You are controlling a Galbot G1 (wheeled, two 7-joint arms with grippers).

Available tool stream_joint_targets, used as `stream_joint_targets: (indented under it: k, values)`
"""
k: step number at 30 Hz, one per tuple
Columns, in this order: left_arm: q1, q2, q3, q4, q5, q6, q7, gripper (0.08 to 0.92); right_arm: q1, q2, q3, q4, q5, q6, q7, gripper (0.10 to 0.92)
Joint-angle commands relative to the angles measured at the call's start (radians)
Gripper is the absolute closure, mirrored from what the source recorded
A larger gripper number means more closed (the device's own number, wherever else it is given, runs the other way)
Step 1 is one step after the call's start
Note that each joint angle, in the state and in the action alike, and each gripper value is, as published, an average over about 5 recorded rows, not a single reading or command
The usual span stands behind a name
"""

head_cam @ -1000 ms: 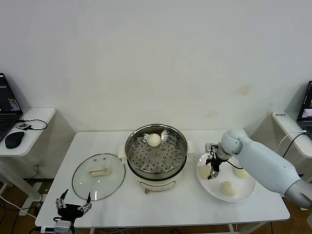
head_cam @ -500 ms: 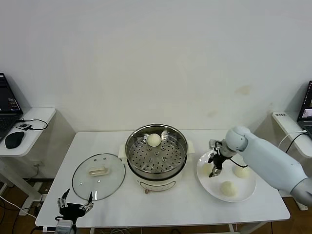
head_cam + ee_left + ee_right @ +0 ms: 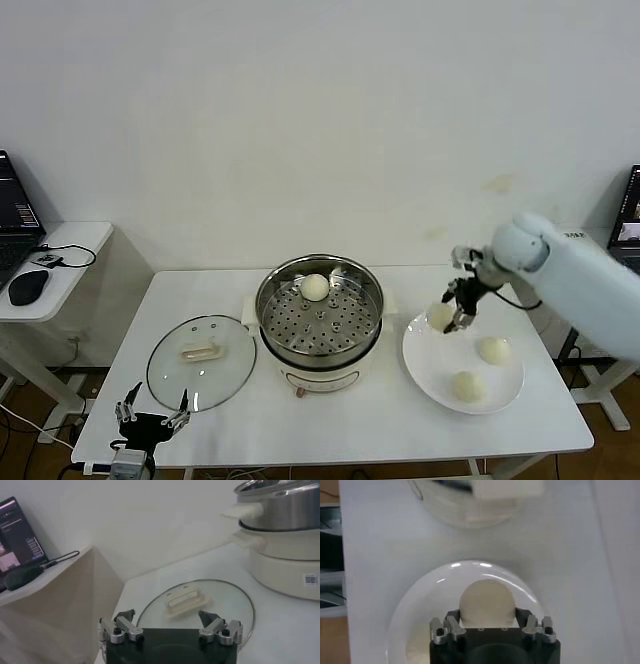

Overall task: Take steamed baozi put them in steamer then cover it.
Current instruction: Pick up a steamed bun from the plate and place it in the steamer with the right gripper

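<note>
We now have the right end effector [image 3: 455, 312] lifted off the plate [image 3: 435, 362], clamped on a baozi [image 3: 441, 316]; a second ago it sat low there. One bun [image 3: 315, 287] in the steamer [image 3: 320, 310], two on the plate. Left end effector [image 3: 150, 417] wide, parked by the cover [image 3: 201, 361].

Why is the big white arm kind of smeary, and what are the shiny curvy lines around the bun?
In the head view the right arm looks smeared while the steamer and cover stay crisp; in the right wrist view the curvy lines are glare on the plate rim around the baozi in the right gripper.
</note>
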Motion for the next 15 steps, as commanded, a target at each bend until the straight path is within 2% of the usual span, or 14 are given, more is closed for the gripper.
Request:
stream_joint_targets:
  k: [1,8,15]
  values:
    - [0.003,-0.005,0.002,-0.018,0.004,-0.001,-0.002,0.177,0.314,0.052,-0.203,0.039,0.165,-0.037,-0.027,0.355]
    - [0.013,-0.024,-0.001,-0.046,0.023,-0.016,-0.01,0.177,0.358,0.256,-0.249,-0.026,0.215,-0.072,-0.027,0.355]
    - [0.004,-0.035,-0.028,-0.06,0.014,-0.021,-0.017,0.177,0.347,0.522,-0.282,-0.173,0.233,-0.082,-0.025,0.355]
